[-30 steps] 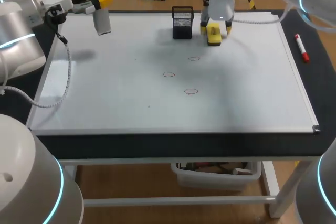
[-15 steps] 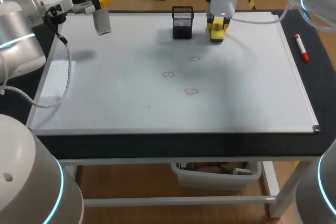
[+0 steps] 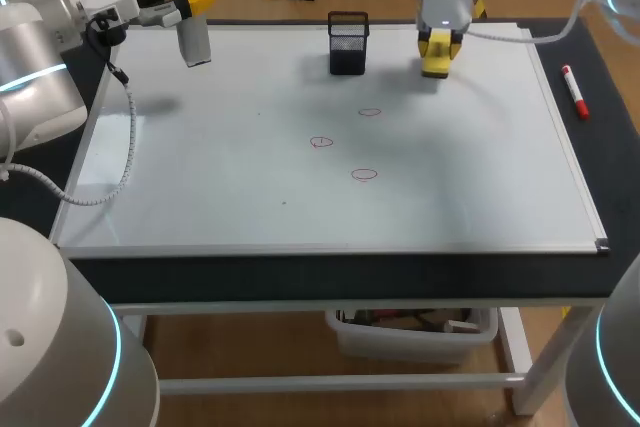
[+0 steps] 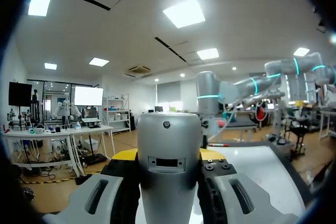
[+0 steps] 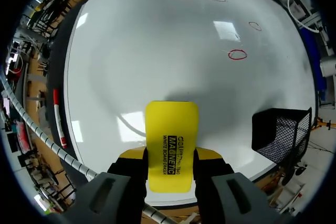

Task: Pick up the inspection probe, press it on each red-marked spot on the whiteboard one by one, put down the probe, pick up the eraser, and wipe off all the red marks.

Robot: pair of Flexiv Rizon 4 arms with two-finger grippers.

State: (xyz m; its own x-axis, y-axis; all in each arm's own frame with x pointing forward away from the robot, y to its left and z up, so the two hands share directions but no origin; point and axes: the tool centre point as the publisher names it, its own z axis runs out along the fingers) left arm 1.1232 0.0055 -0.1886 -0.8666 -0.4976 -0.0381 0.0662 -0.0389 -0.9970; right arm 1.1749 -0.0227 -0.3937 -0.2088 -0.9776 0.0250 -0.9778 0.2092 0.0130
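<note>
The whiteboard (image 3: pixel 250 197) covers most of the table. On it are three small red rings: the nearest (image 3: pixel 364 174), one a little further back and to the left (image 3: pixel 321 142), and the furthest (image 3: pixel 370 112). A red marker (image 3: pixel 574 92) lies off the board's right edge, its long axis running near to far.

Further back stands a black mesh cup (image 3: pixel 347 44). Just to its right, the right gripper (image 3: pixel 437 55) pinches the yellow eraser (image 3: pixel 436 61) from both sides. The right wrist view adds what the head view cannot show: the eraser (image 5: pixel 171 145) lies lengthwise between the fingers of the gripper (image 5: pixel 171 156), pointing out ahead of them towards the board, with black print on its face (too small to make out from the head camera). It is clear of the board.

Over the far left corner, the left gripper (image 3: pixel 190 9) clamps the silver probe (image 3: pixel 192 32), which hangs roughly upright. From the left wrist, the probe (image 4: pixel 169 166) fills the gap between the yellow tips of the gripper (image 4: pixel 169 156), showing a small dark slot.
</note>
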